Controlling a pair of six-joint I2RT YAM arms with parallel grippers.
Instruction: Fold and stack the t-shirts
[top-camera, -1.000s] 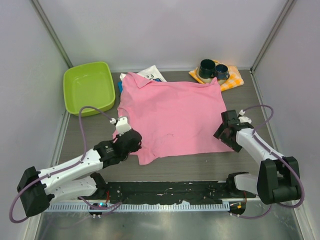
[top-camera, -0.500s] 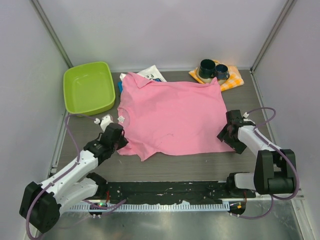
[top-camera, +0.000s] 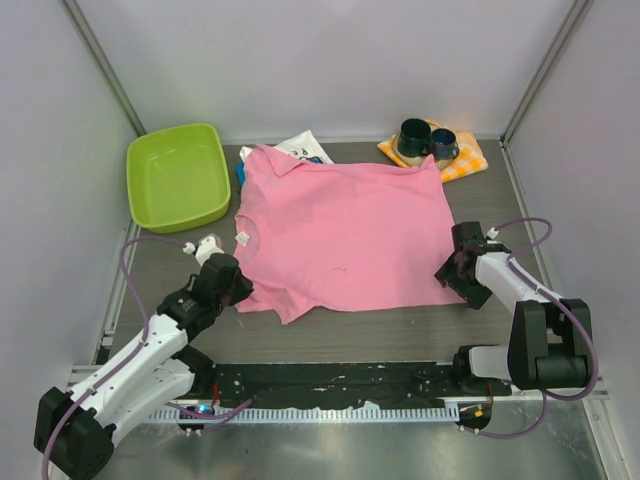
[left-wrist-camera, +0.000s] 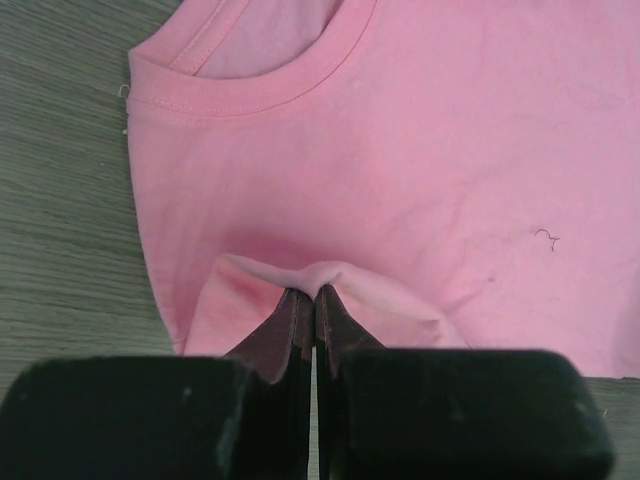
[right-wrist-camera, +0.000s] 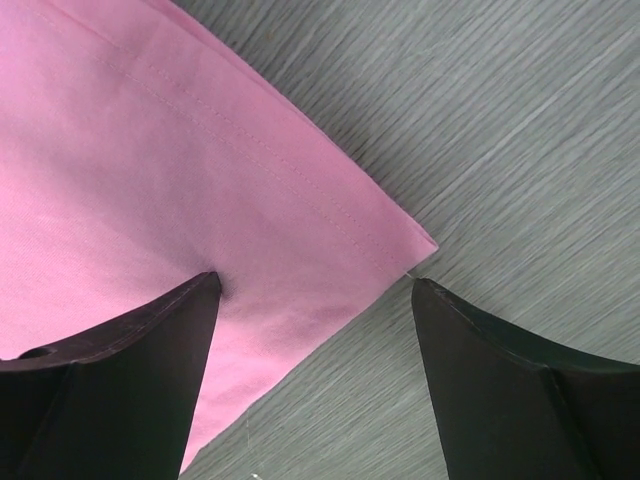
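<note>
Pink t-shirt (top-camera: 345, 235) overlaps white printed shirt (top-camera: 303, 146), near mugs (top-camera: 414, 137).

Shirt (top-camera: 345, 225) ctr table (top-camera: 400, 335); tub (top-camera: 178, 175) left, mugs (top-camera: 427, 140) behind-right.

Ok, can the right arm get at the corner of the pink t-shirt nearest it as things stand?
Probably yes. The right gripper is open, its fingers either side of a hem corner of the pink t-shirt, which lies flat on the table with nothing between.

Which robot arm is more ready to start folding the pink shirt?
Left: the left gripper pinches the pink t-shirt. The right gripper is open around a corner, gripping nothing.
</note>
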